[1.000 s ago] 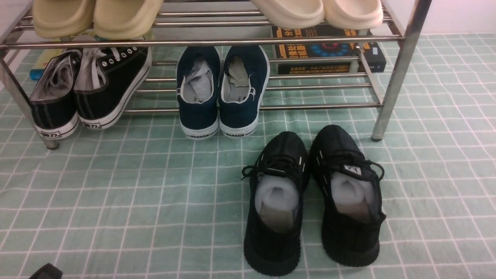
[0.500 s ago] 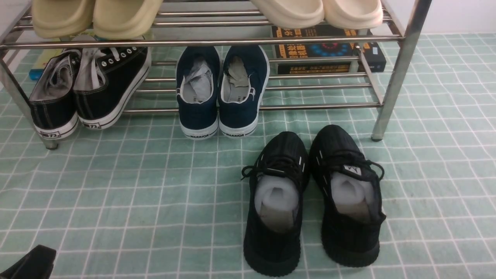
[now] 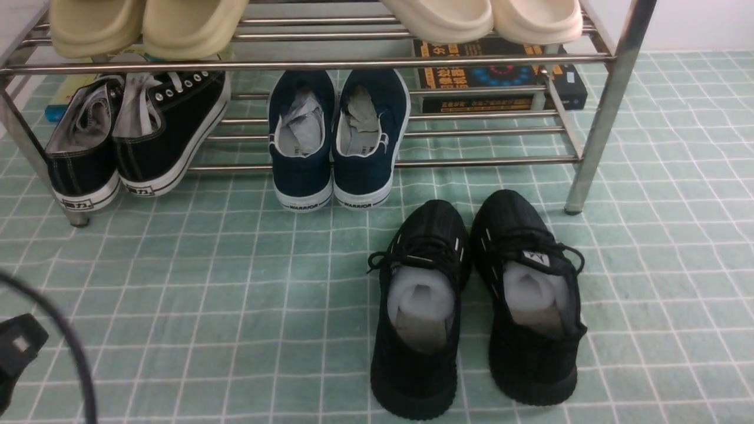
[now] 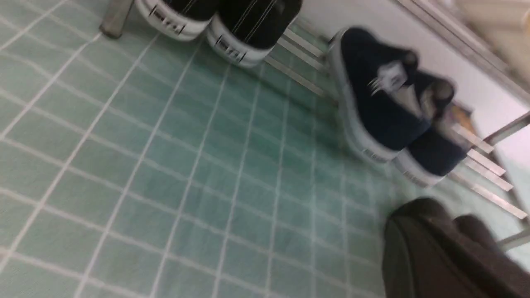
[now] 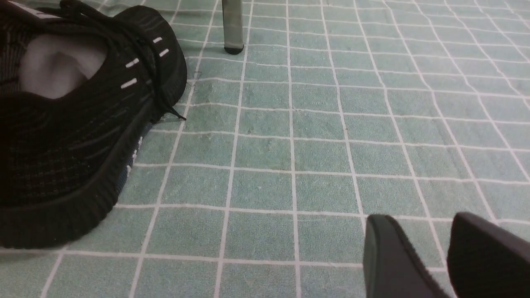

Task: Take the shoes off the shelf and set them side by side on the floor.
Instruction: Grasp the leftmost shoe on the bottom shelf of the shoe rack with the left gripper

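Note:
The shoes [image 3: 135, 135], black canvas sneakers with white laces and soles, stand together at the left end of the shelf's [image 3: 607, 100] lower tier, heels toward me. The left wrist view shows their heels [image 4: 244, 29], blurred. My left gripper [image 4: 443, 210] hangs over the floor [image 3: 235, 282] well short of them, fingers together, holding nothing. A black part of the left arm [image 3: 17, 347] and a cable show at the front view's lower left. My right gripper [image 5: 418, 219] is low over the floor, open and empty.
Navy slip-ons [image 3: 339, 141] sit mid-shelf beside the sneakers. Black knit sneakers [image 3: 471, 306] stand side by side on the floor in front of the shelf's right half. Beige slippers [image 3: 147, 23] fill the upper tier. A dark box [image 3: 500, 76] lies behind.
The black part of my left arm has come up into the front view's lower left, and a cable now shows there. No shoe has moved.

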{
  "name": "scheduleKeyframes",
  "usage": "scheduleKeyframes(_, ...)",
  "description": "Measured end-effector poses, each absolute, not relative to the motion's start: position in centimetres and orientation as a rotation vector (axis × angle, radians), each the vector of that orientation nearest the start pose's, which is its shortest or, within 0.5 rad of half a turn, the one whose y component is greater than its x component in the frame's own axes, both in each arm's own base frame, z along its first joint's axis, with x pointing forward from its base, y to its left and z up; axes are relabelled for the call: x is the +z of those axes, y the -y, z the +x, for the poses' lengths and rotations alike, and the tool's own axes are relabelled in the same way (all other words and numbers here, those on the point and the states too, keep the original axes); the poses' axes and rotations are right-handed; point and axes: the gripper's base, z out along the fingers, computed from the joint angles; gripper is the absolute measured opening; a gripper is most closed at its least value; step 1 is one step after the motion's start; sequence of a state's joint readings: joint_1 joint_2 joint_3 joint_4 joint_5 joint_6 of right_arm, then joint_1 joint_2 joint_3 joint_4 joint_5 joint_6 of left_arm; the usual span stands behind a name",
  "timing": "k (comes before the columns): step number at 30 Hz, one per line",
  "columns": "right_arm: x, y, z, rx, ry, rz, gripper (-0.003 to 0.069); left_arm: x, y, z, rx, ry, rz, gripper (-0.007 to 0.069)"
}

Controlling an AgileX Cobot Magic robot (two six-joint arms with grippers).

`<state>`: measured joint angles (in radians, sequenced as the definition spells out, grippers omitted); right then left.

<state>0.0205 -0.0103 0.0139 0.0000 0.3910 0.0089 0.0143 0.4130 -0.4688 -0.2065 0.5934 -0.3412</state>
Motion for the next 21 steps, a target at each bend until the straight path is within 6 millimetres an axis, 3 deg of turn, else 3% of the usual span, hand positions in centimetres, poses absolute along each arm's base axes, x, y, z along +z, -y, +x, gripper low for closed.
scheduleKeyframes(2,17.4,-0.1,5.2,0.020,-1.878,-0.011,0.0239,30.6,0.3,11.0,-0.267,-2.155,-0.409,0.0001)
scheduleKeyframes(4,17.4,-0.1,5.2,0.020,-1.878,-0.011,0.0239,33.0,-0.2,12.6,-0.164,-2.177,-0.370,0.0001)
scheduleKeyframes(6,17.4,-0.1,5.2,0.020,-1.878,-0.011,0.0239,34.2,-0.6,13.7,-0.095,-2.193,-0.349,0.0001)
scheduleKeyframes(8,17.4,-0.1,5.2,0.020,-1.878,-0.011,0.0239,37.3,-1.4,15.8,0.021,-2.194,-0.340,0.0001)
scheduleKeyframes(10,17.4,-0.1,5.2,0.020,-1.878,-0.011,0.0239,38.3,-1.8,17.3,0.092,-2.230,-0.342,0.0001)
scheduleKeyframes(11,17.4,-0.1,5.2,0.020,-1.878,-0.011,0.0239,38.8,-2.3,19.2,0.165,-2.274,-0.344,0.0001)
scheduleKeyframes(15,17.4,-0.1,5.2,0.020,-1.878,-0.011,0.0239,36.9,-2.7,24.0,0.257,-2.447,-0.354,0.0001)
scheduleKeyframes(21,17.4,-0.1,5.2,0.020,-1.878,-0.011,0.0239,33.8,-2.2,28.0,0.189,-2.575,-0.342,0.0001)
